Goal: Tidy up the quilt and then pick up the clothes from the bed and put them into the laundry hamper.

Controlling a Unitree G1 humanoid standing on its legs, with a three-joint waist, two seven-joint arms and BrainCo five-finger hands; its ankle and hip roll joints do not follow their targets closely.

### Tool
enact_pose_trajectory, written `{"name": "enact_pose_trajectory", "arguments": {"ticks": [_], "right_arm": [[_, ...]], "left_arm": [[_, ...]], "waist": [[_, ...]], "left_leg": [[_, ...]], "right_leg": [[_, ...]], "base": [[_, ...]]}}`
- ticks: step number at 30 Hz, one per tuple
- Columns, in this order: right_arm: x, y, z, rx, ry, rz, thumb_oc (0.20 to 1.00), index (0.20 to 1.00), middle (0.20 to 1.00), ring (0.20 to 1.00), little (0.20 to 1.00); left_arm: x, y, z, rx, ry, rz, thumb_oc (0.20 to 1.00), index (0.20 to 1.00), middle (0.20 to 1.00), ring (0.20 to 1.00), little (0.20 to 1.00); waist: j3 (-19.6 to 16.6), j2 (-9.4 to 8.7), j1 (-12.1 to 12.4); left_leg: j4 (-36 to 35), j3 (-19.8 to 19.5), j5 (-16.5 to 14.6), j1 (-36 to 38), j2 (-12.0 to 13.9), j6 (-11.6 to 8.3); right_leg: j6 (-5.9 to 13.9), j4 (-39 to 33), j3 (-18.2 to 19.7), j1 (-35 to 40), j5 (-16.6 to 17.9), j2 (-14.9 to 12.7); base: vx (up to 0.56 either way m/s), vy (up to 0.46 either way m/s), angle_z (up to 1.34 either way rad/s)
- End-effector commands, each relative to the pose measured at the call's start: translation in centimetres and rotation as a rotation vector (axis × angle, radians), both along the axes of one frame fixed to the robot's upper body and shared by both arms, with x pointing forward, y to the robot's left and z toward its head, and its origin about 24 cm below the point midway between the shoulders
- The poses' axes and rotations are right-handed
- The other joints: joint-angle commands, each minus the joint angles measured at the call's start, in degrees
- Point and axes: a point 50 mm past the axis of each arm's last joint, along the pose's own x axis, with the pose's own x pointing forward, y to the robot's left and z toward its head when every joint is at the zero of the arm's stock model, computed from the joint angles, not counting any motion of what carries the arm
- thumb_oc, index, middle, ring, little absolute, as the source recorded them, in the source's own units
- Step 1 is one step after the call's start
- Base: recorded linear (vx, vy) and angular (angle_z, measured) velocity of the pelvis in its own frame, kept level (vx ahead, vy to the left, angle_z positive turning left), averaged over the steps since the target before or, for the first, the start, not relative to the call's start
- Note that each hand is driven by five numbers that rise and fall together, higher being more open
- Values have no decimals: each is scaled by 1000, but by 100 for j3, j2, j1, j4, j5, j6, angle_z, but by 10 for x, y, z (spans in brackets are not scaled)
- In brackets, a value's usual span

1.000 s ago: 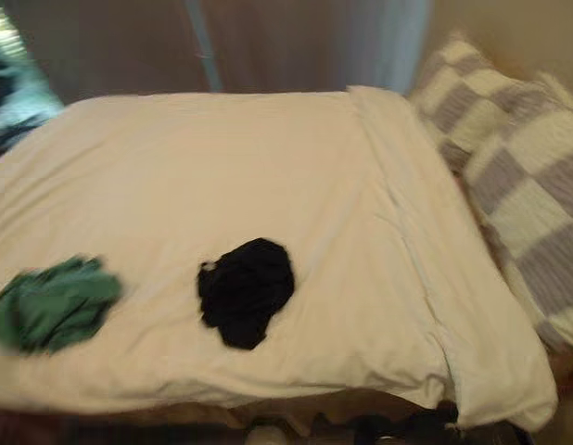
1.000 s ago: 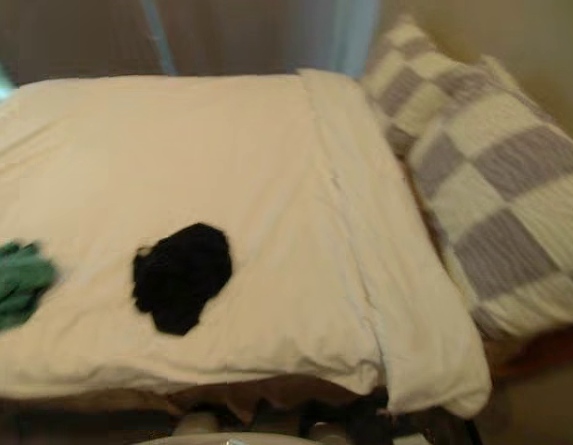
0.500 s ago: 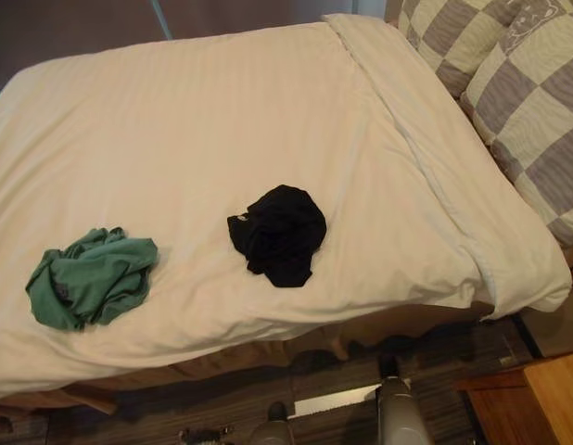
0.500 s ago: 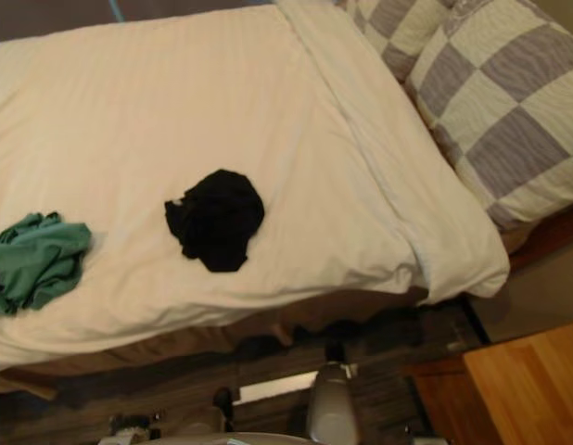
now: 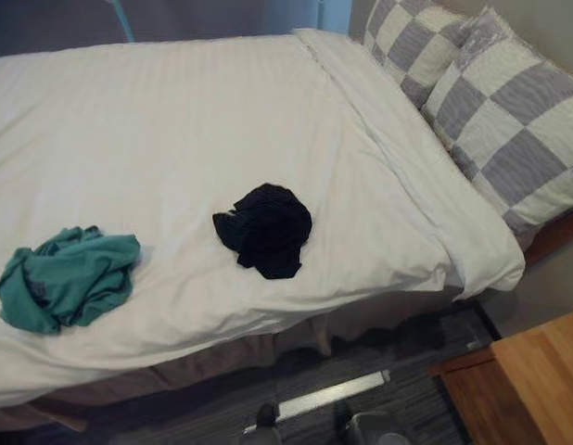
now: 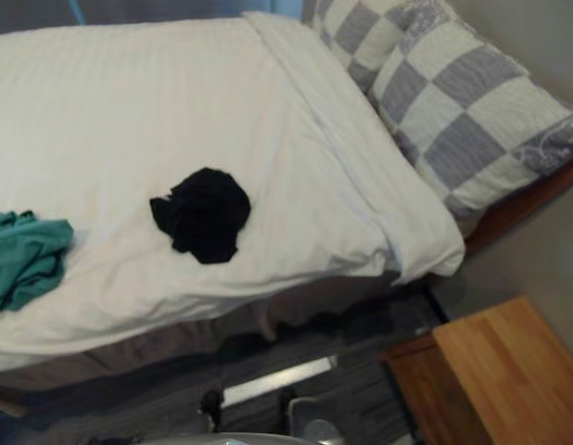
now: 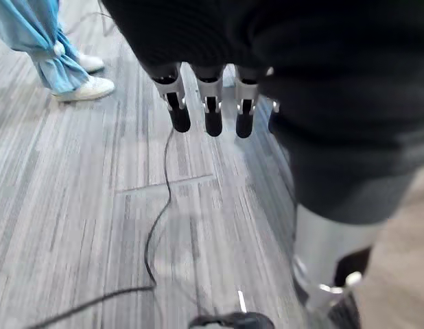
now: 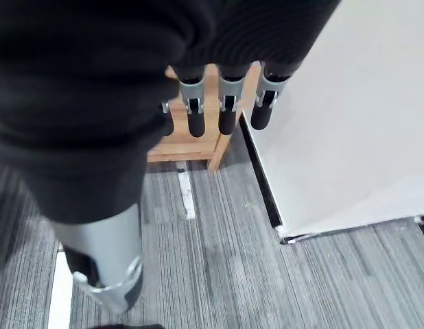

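A white quilt (image 5: pixel 175 139) lies spread flat over the bed, its folded-back edge running beside the pillows. On it sits a crumpled black garment (image 5: pixel 263 229) near the middle of the front half. A bunched green garment (image 5: pixel 66 278) lies to its left, close to the quilt's front edge. My left hand (image 7: pixel 208 110) hangs over the grey floor in the left wrist view, fingers straight and holding nothing. My right hand (image 8: pixel 226 110) hangs the same way in the right wrist view, open and holding nothing.
Two grey-and-white checked pillows (image 5: pixel 490 120) lie at the bed's right end. A wooden bedside cabinet (image 6: pixel 490 371) stands at the lower right, past the bed's corner. A person's legs in blue trousers and white shoes (image 7: pixel 88 86) stand on the floor behind my left side. A white wall (image 8: pixel 349 123) rises beside my right hand.
The whole picture has shifted, so the camera moved: more of the floor and the wooden cabinet shows. The quilt and both garments lie as they did.
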Motion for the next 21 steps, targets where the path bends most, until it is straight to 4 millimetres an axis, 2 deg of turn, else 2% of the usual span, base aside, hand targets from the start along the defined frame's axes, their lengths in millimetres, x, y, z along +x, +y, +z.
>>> {"name": "enact_pose_trajectory", "arguments": {"ticks": [1,2,3,4,5,7,9,11,14,15,19,20,21], "right_arm": [[26,-5,5,-17,-78,27,1000,1000,1000,1000,1000],[30,-6,6,-27,-90,39,1000,1000,1000,1000,1000],[38,-9,9,-43,-128,8,1000,1000,1000,1000,1000],[45,-11,11,-43,-170,-46,1000,1000,1000,1000,1000],[55,-15,15,-29,-226,-109,1000,1000,1000,1000,1000],[61,-15,17,-39,-257,-107,1000,1000,1000,1000,1000],[63,-18,19,-62,-277,-85,1000,1000,1000,1000,1000],[59,-23,20,-62,-263,-86,1000,1000,1000,1000,1000],[51,-25,18,-65,-220,-78,1000,1000,1000,1000,1000],[50,-24,17,-66,-214,-72,1000,1000,1000,1000,1000],[38,-24,15,-90,-147,-48,1000,1000,1000,1000,1000],[36,-24,14,-97,-135,-52,1000,1000,1000,1000,1000],[32,-23,13,-94,-124,-70,1000,1000,1000,1000,1000]], "left_arm": [[27,18,15,183,-114,-166,1000,1000,1000,1000,1000],[29,19,16,200,-127,-189,1000,1000,1000,1000,1000],[32,20,18,203,-143,-154,1000,1000,1000,1000,1000],[34,21,19,210,-144,-139,1000,1000,1000,1000,1000],[34,24,20,214,-131,-147,1000,1000,1000,1000,1000],[31,25,18,197,-115,-126,1000,1000,1000,1000,1000],[24,26,16,178,-103,-25,1000,1000,1000,1000,1000],[23,30,17,188,-119,-33,1000,1000,1000,1000,1000],[24,27,18,199,-138,-127,1000,1000,1000,1000,1000],[24,27,18,197,-138,-131,1000,1000,1000,1000,1000],[34,23,18,173,-148,-228,1000,1000,1000,1000,1000],[35,20,18,160,-145,-220,1000,1000,1000,1000,1000],[34,19,17,156,-146,-191,1000,1000,1000,1000,1000]], "waist": [[230,-202,-88],[256,-219,-51],[327,-217,-9],[359,-177,-24],[369,-70,-92],[346,-8,-131],[311,28,-120],[316,53,-104],[309,105,-55],[313,113,-58],[347,215,-151],[344,222,-177],[334,193,-155]], "left_leg": [[1320,386,-756,-123,-194,151],[1528,340,-784,-245,-221,157],[1671,295,-677,-377,-149,140],[1585,406,-539,-385,37,88],[1232,612,-169,-294,399,-84],[881,630,154,-256,622,-221],[435,375,598,-334,894,-388],[187,150,791,-319,1086,-511],[53,-136,673,-201,1171,-604],[55,-131,634,-177,1184,-608],[181,31,328,-121,1187,-601],[325,158,180,-132,1090,-539],[538,57,57,-212,903,-497]], "right_leg": [[297,-66,-12,-217,299,-498],[273,-21,-21,-227,301,-508],[246,46,-39,-248,313,-489],[222,82,-111,-241,272,-474],[185,71,-254,-183,197,-455],[191,31,-260,-134,169,-450],[251,-133,-112,-40,190,-491],[309,-274,24,39,220,-548],[468,-285,226,43,246,-723],[496,-278,249,40,247,-761],[826,-150,428,-12,250,-1215],[893,-109,414,-22,287,-1367],[945,-158,451,58,387,-1480]], "base": [[-19,-67,87],[-18,-4,45],[-29,27,15],[15,123,5],[52,161,9],[76,201,47],[72,281,58],[66,295,37],[62,422,1],[37,449,-27],[43,704,-48],[78,556,0],[113,603,10]]}}
